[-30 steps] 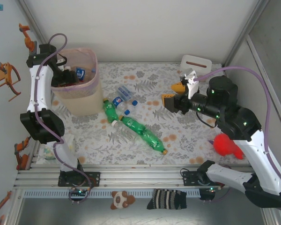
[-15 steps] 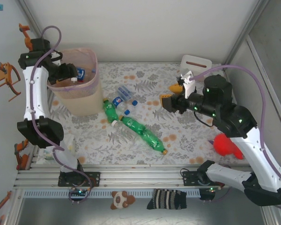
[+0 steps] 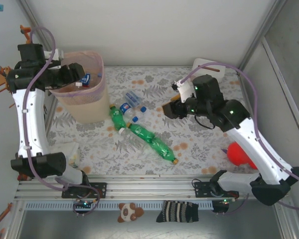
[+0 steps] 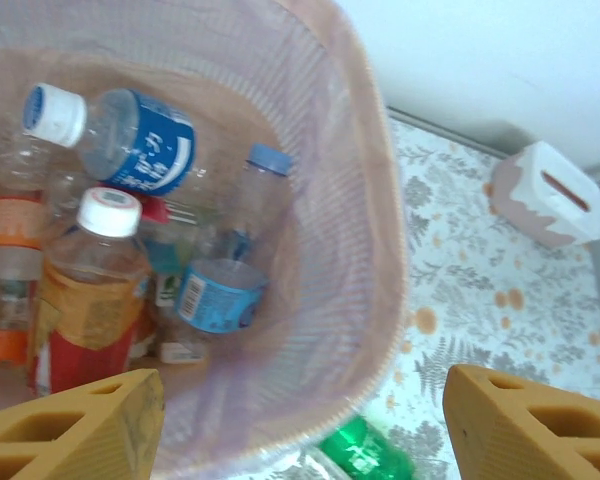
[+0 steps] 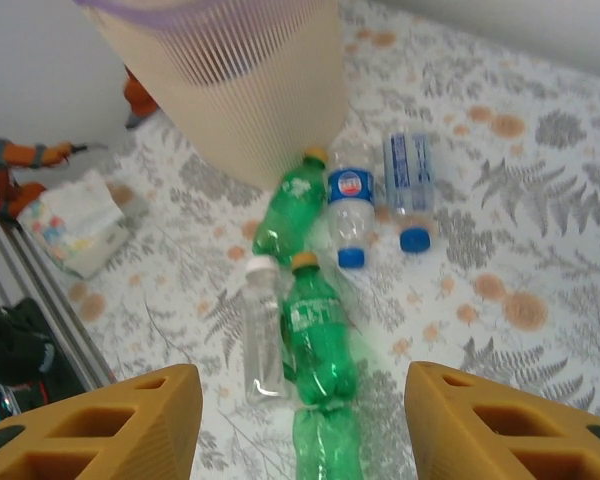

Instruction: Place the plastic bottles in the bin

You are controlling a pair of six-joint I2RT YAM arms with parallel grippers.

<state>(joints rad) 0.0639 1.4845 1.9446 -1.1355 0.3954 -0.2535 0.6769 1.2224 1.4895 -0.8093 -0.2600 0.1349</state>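
The beige perforated bin (image 3: 85, 107) with its pink liner stands at the back left. In the left wrist view several clear bottles lie inside the bin (image 4: 365, 200), among them a blue-labelled one (image 4: 140, 140) and an orange-labelled one (image 4: 85, 290). My left gripper (image 3: 74, 73) hovers open and empty over the bin's mouth. On the table, three green bottles (image 3: 141, 132) lie in a diagonal row, with clear blue-capped bottles (image 3: 129, 105) beside them. My right gripper (image 3: 168, 110) is open above and right of them. Between its fingers I see a green bottle (image 5: 318, 325) and a clear white-capped one (image 5: 263, 340).
A white box with a slot (image 4: 545, 193) sits at the back right, partly behind my right arm. A red object (image 3: 239, 154) lies at the right edge. A tissue pack (image 5: 75, 225) rests near the front left, and orange clips (image 3: 7, 79) hang on the left wall.
My left arm has risen, its gripper still over the bin. My right gripper has moved left, closer to the bottles on the table.
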